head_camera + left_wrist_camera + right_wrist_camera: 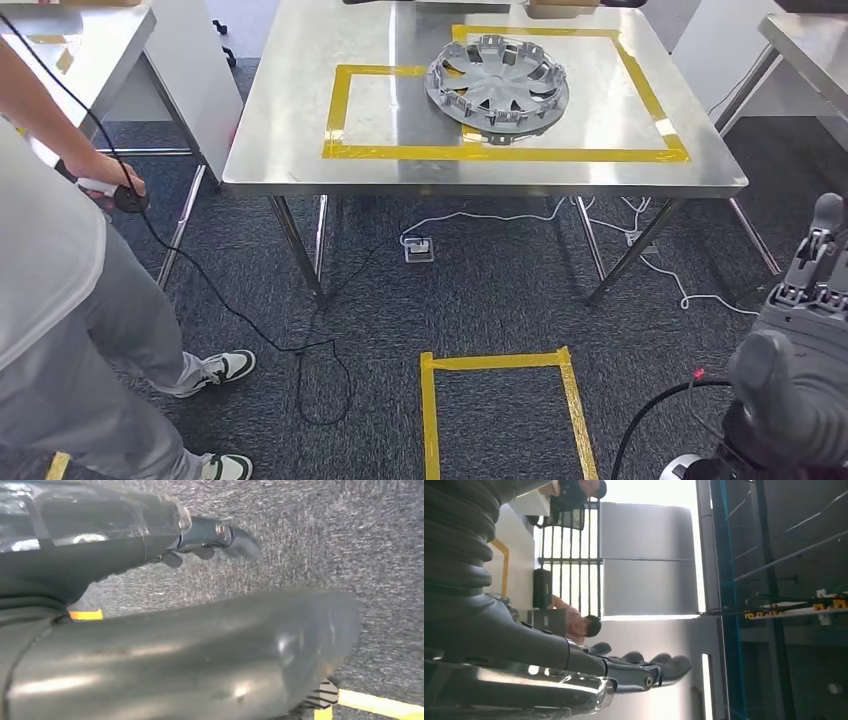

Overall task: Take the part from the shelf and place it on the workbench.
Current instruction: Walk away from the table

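Part lies on workbench, well apart from right hand.

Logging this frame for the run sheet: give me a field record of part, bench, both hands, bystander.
part: grey wheel cover, lying flat on the workbench
workbench: steel top, part sits across the yellow tape outline
left hand: over carpet, holds nothing
right hand: raised, fingers extended and empty
person: to the robot's left, holding a cabled device
floor: yellow tape box
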Tool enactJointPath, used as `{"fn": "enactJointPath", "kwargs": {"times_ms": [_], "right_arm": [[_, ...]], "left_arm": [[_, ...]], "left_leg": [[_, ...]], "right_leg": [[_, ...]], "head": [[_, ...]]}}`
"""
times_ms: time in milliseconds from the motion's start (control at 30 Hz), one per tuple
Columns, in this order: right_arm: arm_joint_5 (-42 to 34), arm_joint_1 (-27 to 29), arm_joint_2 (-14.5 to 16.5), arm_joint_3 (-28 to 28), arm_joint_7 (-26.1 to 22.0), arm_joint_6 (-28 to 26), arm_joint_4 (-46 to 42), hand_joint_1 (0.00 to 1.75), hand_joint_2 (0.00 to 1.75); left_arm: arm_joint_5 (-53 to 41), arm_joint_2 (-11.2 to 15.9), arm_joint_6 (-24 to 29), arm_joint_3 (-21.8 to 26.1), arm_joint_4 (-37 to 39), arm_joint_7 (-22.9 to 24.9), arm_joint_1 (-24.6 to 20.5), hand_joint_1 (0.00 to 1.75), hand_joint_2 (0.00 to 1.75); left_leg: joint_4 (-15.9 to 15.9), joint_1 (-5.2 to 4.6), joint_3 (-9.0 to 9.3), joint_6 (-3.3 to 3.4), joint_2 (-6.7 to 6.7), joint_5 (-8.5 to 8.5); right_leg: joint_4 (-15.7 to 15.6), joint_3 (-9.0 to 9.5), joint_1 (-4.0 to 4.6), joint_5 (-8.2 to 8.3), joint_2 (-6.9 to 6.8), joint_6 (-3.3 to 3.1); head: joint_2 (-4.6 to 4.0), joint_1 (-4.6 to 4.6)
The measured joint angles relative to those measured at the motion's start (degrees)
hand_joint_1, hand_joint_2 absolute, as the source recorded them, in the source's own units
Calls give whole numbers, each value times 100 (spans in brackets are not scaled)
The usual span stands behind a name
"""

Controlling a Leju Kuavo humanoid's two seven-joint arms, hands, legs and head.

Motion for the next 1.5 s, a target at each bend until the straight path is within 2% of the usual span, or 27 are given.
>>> {"fn": "enactJointPath", "kwargs": {"times_ms": [33,100,167,233,267,300,367,433,500,533,600,633,700,767,800,833,867,933,1000,1033,1100,1167,1267,1300,1367,1433,1500], "right_arm": [[74,17,-1,-21,75,-1,1,0,175],[212,51,-1,-52,247,-2,11,0,175],[299,103,-1,-69,374,-5,19,0,175],[338,141,5,-87,425,-7,22,0,175],[350,149,12,-96,436,-7,28,0,175],[356,157,19,-100,447,-7,36,0,175],[358,174,28,-106,470,-7,48,0,175],[361,183,29,-120,487,-7,46,0,175],[368,184,27,-163,492,-7,44,0,175],[373,186,26,-186,494,-7,44,0,175],[378,194,28,-213,510,-7,47,0,175],[374,200,30,-217,523,-7,48,0,175],[359,218,36,-228,544,-7,52,0,175],[350,237,44,-243,551,-7,57,0,175],[349,243,49,-247,551,-7,60,0,175],[348,246,52,-250,551,-7,62,0,175],[347,249,55,-250,551,-7,63,0,175],[347,256,60,-251,551,-7,61,0,175],[353,260,64,-255,551,-7,57,0,175],[356,264,66,-257,551,-7,56,0,175],[359,275,71,-262,552,-7,57,0,175],[356,298,75,-276,560,-7,59,0,175],[351,320,79,-323,569,-7,62,0,175],[349,320,80,-335,569,-7,64,0,175],[342,318,80,-347,568,-7,68,0,175],[336,310,79,-348,566,-7,69,0,175],[336,296,78,-349,561,-7,66,0,175]], "left_arm": [[11,-12,-1,-1,0,-3,1,0,0],[41,-43,-4,-1,3,2,9,0,0],[68,-78,-5,0,5,14,5,0,0],[81,-96,-4,0,6,22,0,0,0],[82,-100,-4,0,7,26,2,0,0],[83,-103,-4,0,7,28,5,0,0],[83,-107,-3,-1,8,29,7,0,0],[83,-122,-3,-1,8,24,6,0,0],[81,-150,1,-2,7,7,4,0,0],[80,-162,5,-2,6,-7,5,0,0],[79,-172,11,-2,7,-35,14,0,0],[79,-173,14,-2,7,-48,19,0,0],[78,-174,21,-2,8,-68,25,0,0],[78,-174,29,-2,8,-77,24,0,0],[78,-174,32,-2,8,-79,24,0,0],[78,-173,33,-2,8,-80,24,0,0],[78,-173,36,-2,8,-81,24,0,0],[78,-169,43,-2,8,-81,17,0,0],[79,-163,48,-2,8,-81,6,0,0],[79,-161,48,-2,8,-79,3,0,0],[80,-161,48,-3,9,-64,10,0,0],[81,-162,48,-5,9,-45,11,0,0],[82,-161,48,-10,8,-39,6,0,0],[81,-160,48,-14,9,-39,8,0,0],[80,-156,49,-21,9,-40,10,0,0],[78,-156,53,-27,9,-45,9,0,0],[74,-157,60,-30,8,-56,6,0,0]], "left_leg": [[-121,-18,61,70,-7,-72],[-134,-23,-21,218,-2,-13],[-138,-17,-166,316,7,128],[-133,-31,-326,356,2,271],[-129,-42,-413,361,0,342],[-125,-54,-501,361,-1,413],[-121,-86,-677,355,0,549],[-122,-117,-800,344,-3,666],[-125,-122,-867,301,-3,776],[-135,-112,-893,267,2,834],[-150,-92,-939,199,10,907],[-98,-91,-973,175,12,809],[300,-88,-1088,142,10,297],[960,-84,-1200,102,8,-214],[1222,-83,-1203,82,8,-270],[1352,-83,-1146,64,9,-184],[1310,-82,-1006,49,11,-4],[731,-78,-492,32,16,238],[36,-86,-32,78,8,99],[-152,-99,63,123,1,3],[-231,-103,32,242,0,26],[-242,-87,-70,338,12,147],[-235,-83,-287,389,16,344],[-230,-85,-367,386,16,409],[-224,-85,-525,367,18,529],[-224,-85,-641,333,18,632],[-226,-93,-707,275,22,726]], "right_leg": [[30,-23,1,35,2,26],[50,-62,-16,51,9,82],[308,-141,-45,-325,21,153],[932,-225,-70,-938,27,215],[1263,-241,-76,-1118,29,227],[1491,-215,-79,-1163,31,225],[1411,54,-71,-928,38,171],[650,619,-28,-714,49,49],[-131,1104,26,-761,58,-58],[-335,1204,49,-800,60,-85],[-460,1181,60,-712,45,-97],[-500,1135,51,-630,34,-113],[-548,995,23,-464,9,-145],[-515,806,21,-337,7,-164],[-483,704,19,-278,5,-159],[-439,589,15,-221,3,-148],[-379,466,8,-172,3,-132],[-215,223,-2,-102,5,-87],[-59,66,2,-59,6,-36],[-22,30,4,-27,6,-8],[-8,2,-5,37,12,50],[143,-57,-26,-201,26,130],[1063,-212,-86,-1028,34,246],[1359,-223,-102,-1149,34,262],[1452,-40,-120,-1014,34,264],[768,484,-121,-717,39,225],[-75,1011,-101,-661,51,155]], "head": [[0,6],[0,33],[0,52],[0,95],[0,110],[0,133],[0,178],[0,213],[0,222],[0,226],[0,245],[0,245],[1,196],[1,142],[0,123],[0,103],[0,77],[0,12],[0,-35],[0,-42],[0,-39],[0,-22],[0,34],[0,54],[0,88],[0,119],[0,142]]}}
